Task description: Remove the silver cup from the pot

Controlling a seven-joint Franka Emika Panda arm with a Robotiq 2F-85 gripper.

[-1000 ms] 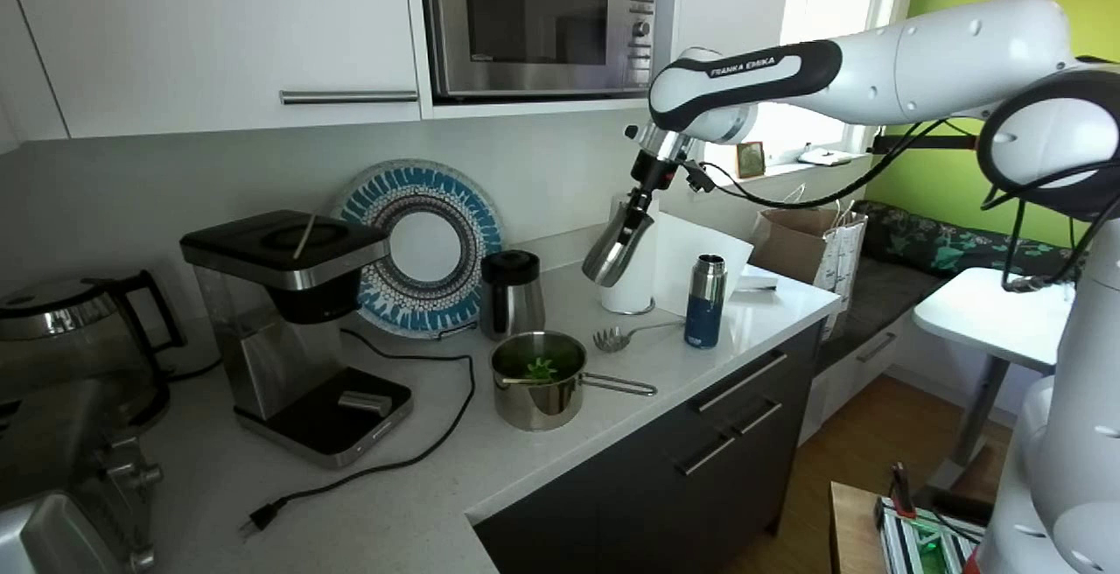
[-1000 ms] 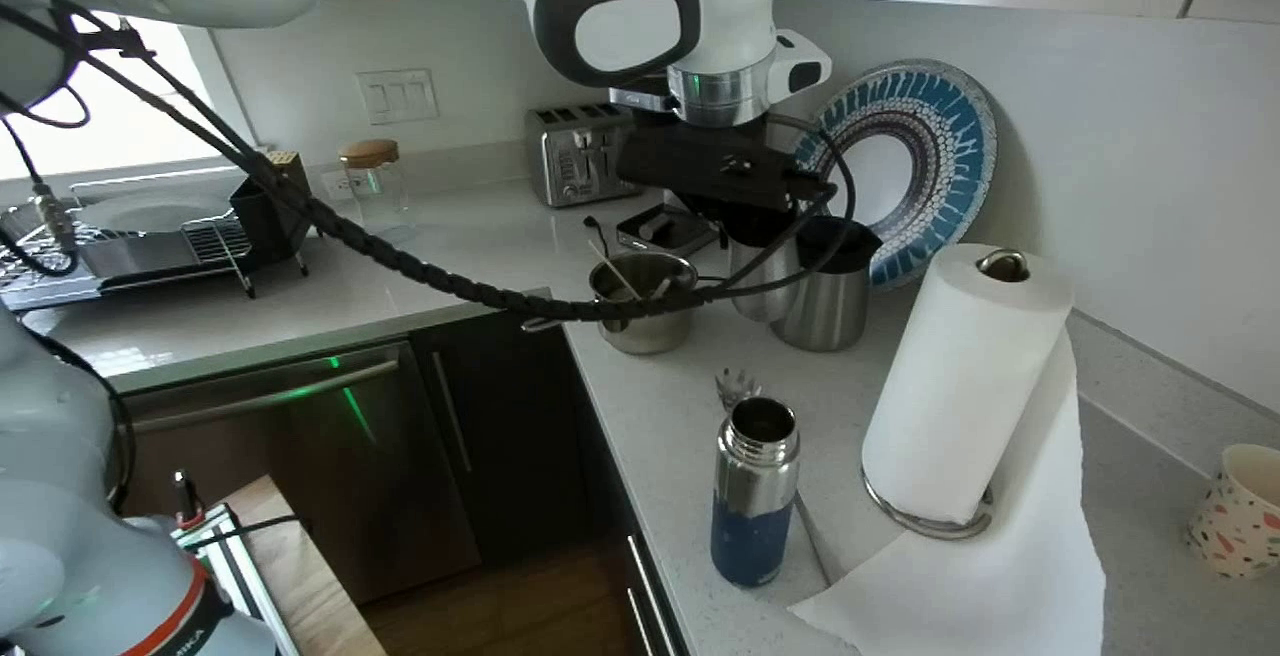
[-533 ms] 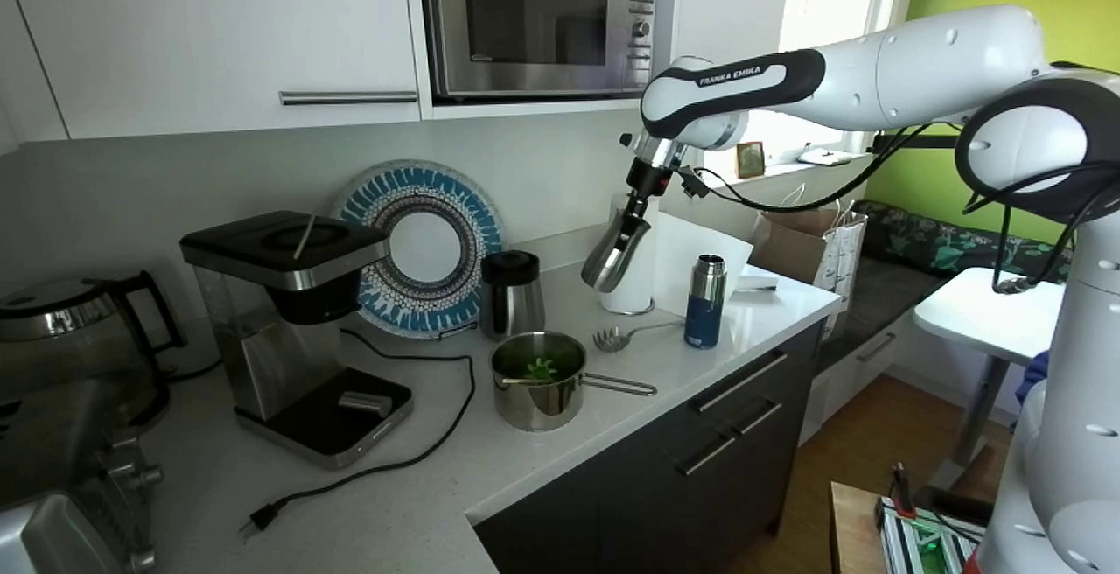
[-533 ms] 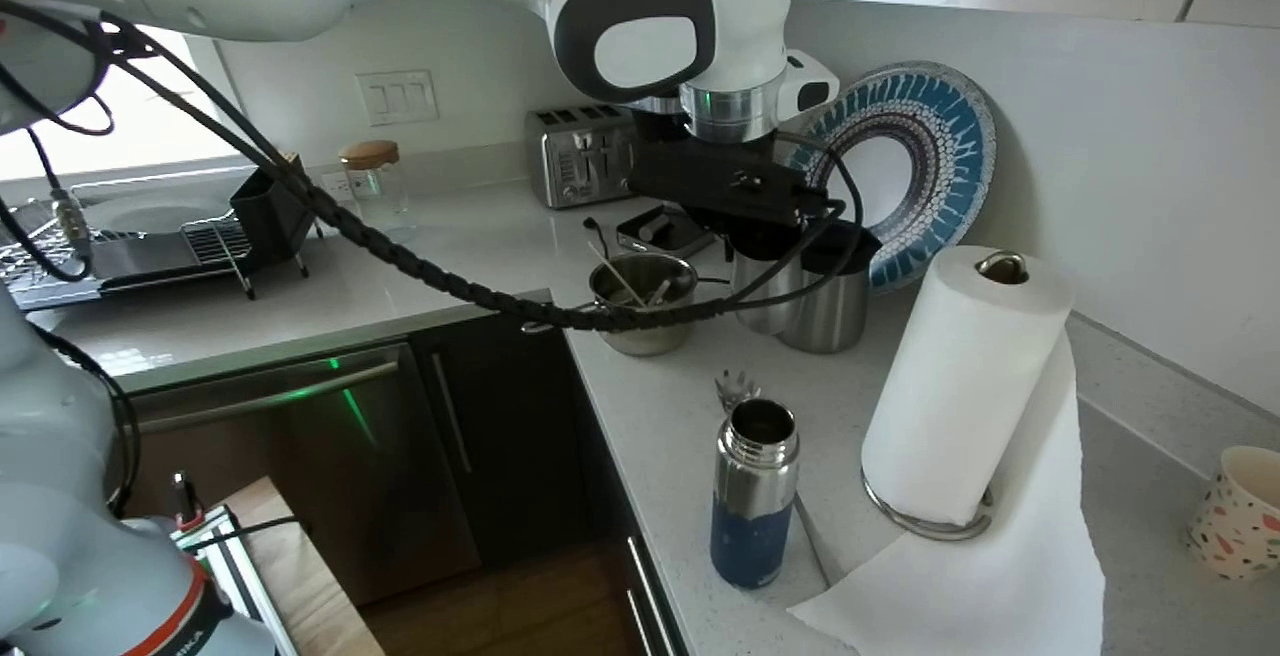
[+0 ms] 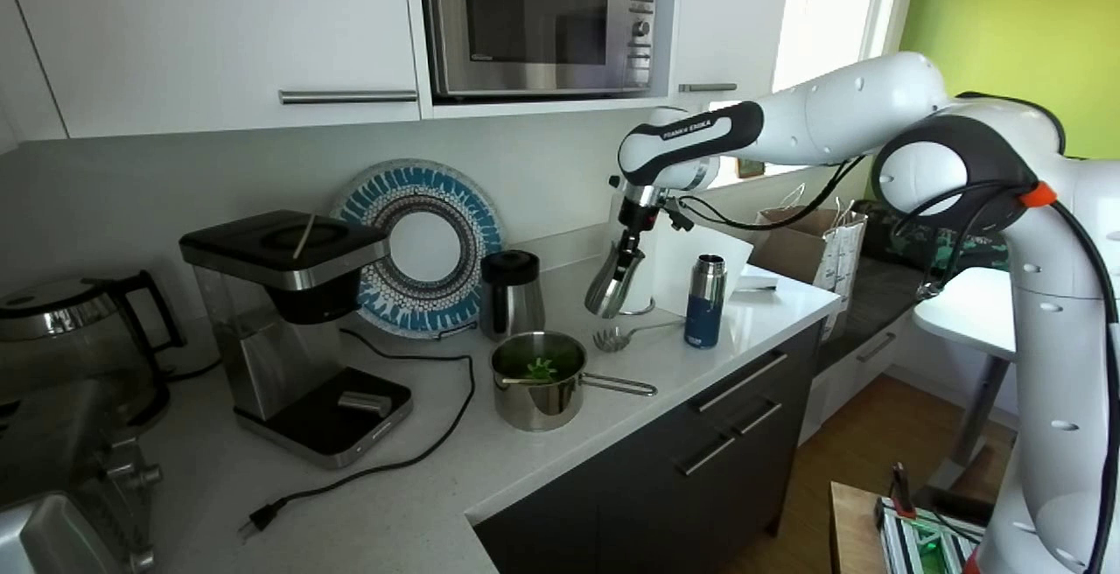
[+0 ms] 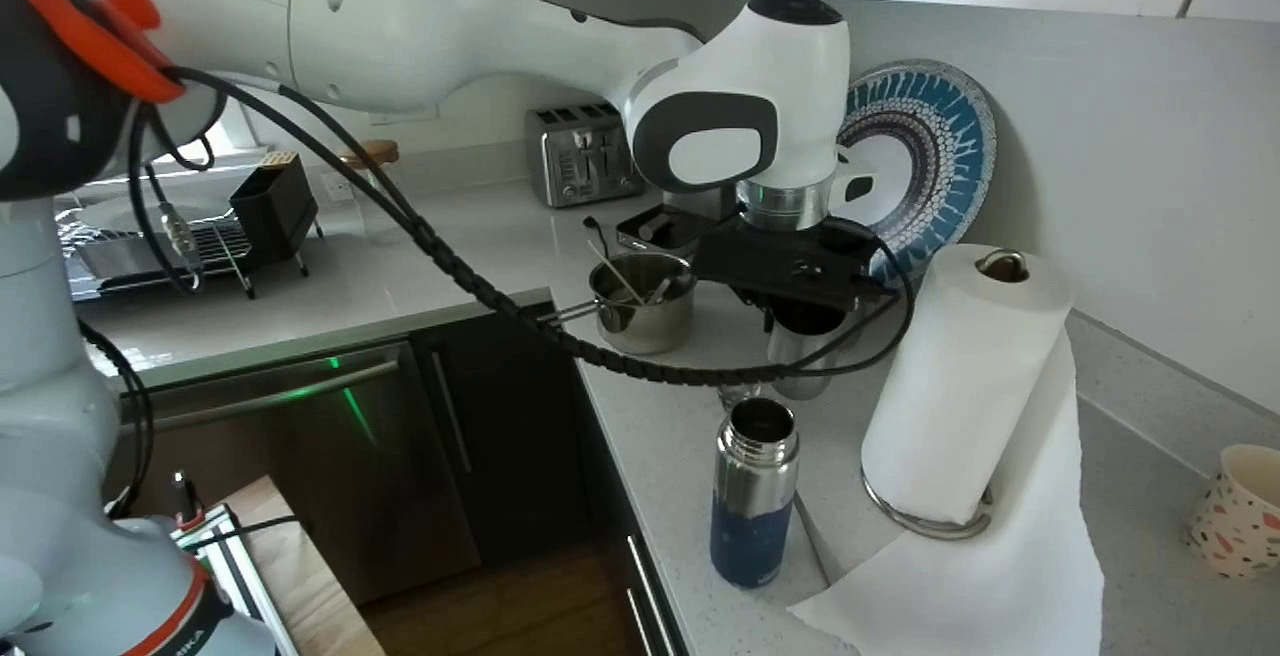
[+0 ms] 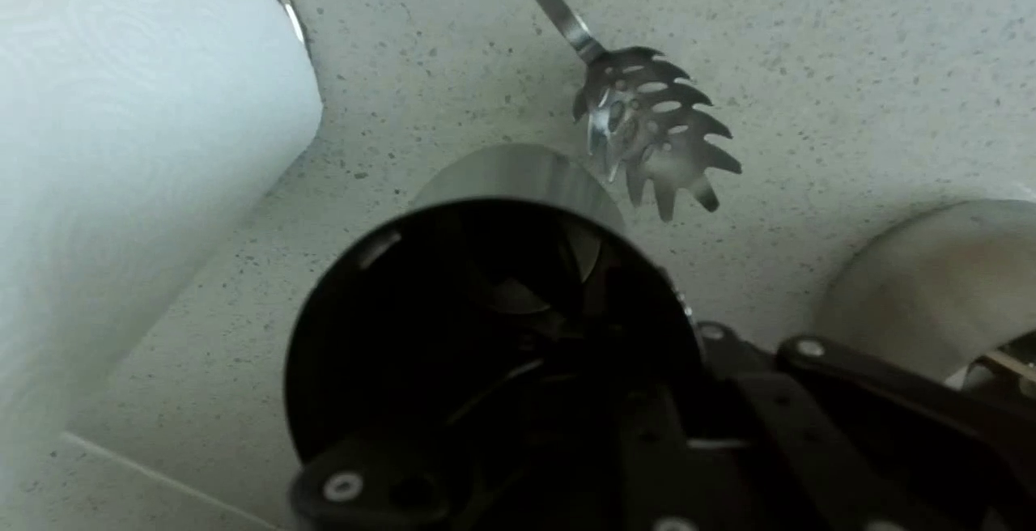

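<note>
The silver cup (image 5: pixel 611 287) is held tilted with its mouth up in my gripper (image 5: pixel 627 254), low over the counter behind the serving fork. My gripper is shut on the cup near its rim; the exact finger contact is dark and hidden. The cup also shows in an exterior view (image 6: pixel 800 364), partly covered by the gripper body, and in the wrist view (image 7: pixel 522 171). The pot (image 5: pixel 535 403) stands apart from the cup on the counter, with utensils and something green inside. It also shows in an exterior view (image 6: pixel 648 324) and at the right of the wrist view (image 7: pixel 914 296).
The toothed serving fork (image 7: pixel 647 130) lies beside the cup. A blue and steel bottle (image 5: pixel 705 304) and a paper towel roll (image 6: pixel 960 391) stand close by. A dark-lidded steel mug (image 5: pixel 513 303) and a coffee maker (image 5: pixel 284 338) stand on the pot's far side.
My gripper has come down with the cup toward the counter and moved a little away from the pot, toward the bottle and paper towel. The pot has not moved.
</note>
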